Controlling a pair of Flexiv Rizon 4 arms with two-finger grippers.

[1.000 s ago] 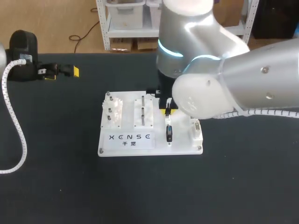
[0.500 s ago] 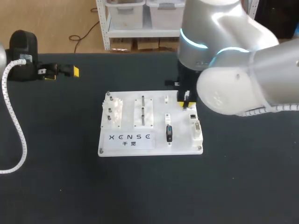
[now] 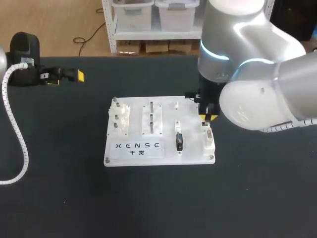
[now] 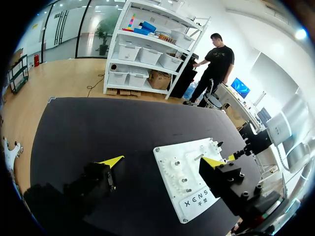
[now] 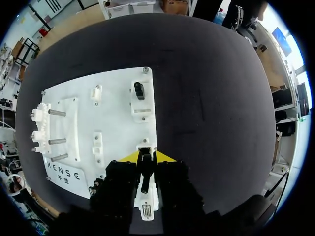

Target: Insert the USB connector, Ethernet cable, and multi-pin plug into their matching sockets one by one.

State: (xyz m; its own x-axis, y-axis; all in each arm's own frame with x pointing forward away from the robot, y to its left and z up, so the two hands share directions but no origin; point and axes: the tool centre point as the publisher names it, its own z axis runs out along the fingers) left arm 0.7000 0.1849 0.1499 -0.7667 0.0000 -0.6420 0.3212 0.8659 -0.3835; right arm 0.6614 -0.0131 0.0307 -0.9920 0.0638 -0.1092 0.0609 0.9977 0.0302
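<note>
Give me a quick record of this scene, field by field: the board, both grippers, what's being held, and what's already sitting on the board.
board: white board flat on the black table
left gripper: left gripper open, empty, off beside the board
right gripper: right gripper over the board's right edge, shut on a dark plug
below the plug: white socket block
also on board: black connector in the middle; fully seated or not, cannot tell

White board (image 3: 148,154), black lettering; black table (image 3: 64,193); right pincer (image 5: 146,158) black, yellow-tipped; plug (image 5: 142,169) black; right arm (image 3: 257,59) silver-grey.
</note>
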